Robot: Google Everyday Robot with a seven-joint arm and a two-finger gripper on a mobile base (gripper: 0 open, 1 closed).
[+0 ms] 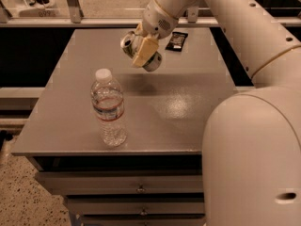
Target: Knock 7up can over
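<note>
Camera view: gripper [144, 53] clamped around tilted 7up can [128, 43], aloft over table [188, 107].
</note>
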